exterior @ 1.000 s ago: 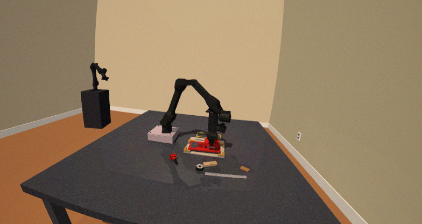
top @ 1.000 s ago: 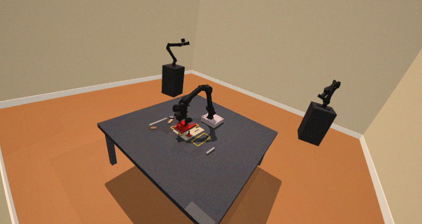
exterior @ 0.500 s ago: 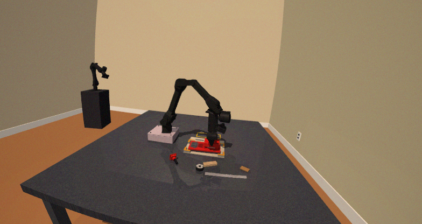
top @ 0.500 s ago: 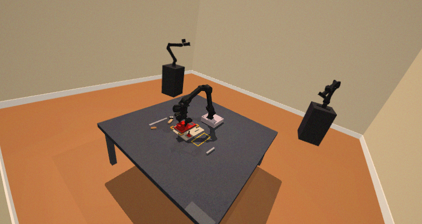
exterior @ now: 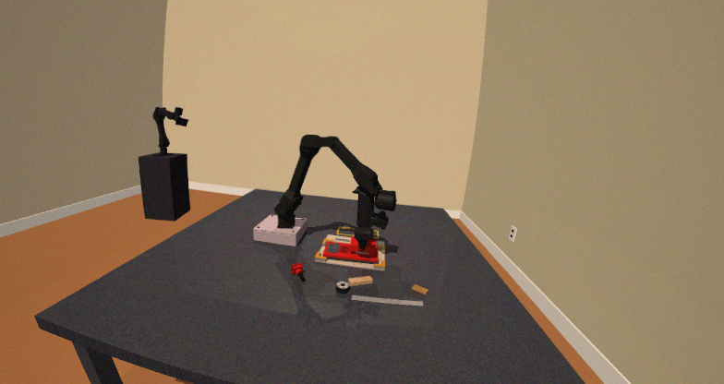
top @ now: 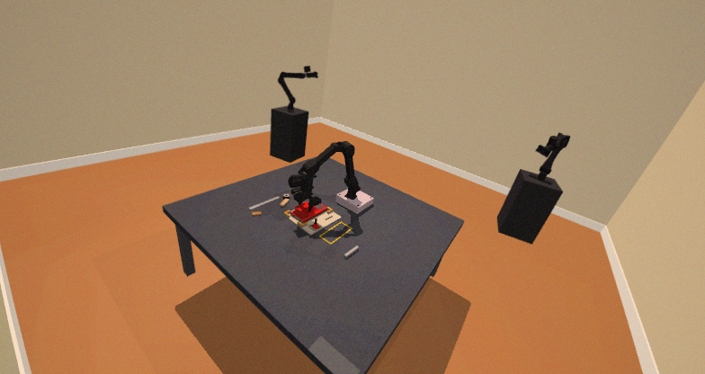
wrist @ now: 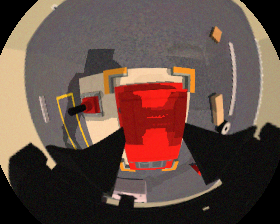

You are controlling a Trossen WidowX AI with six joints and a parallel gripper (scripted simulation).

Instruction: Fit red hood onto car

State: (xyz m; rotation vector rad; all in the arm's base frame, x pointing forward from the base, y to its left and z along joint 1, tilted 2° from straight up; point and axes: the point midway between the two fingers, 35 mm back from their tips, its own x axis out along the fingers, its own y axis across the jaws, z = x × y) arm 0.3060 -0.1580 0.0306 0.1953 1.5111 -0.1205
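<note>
While the dark table (exterior: 202, 300) carried the cream jig (exterior: 327, 258) near the arm's pale base (exterior: 280, 231), the red hood (exterior: 349, 250) lay over the chassis in that jig, clamped between the gripper (exterior: 363, 243) fingers, with a small washer (exterior: 343, 286) and wooden block (exterior: 360, 280) nearby.

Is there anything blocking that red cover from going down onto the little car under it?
Nothing visible blocks it. The gripper is shut on the red hood, which is right over the car in its jig. The loose bits on the table lie off to the side.
</note>
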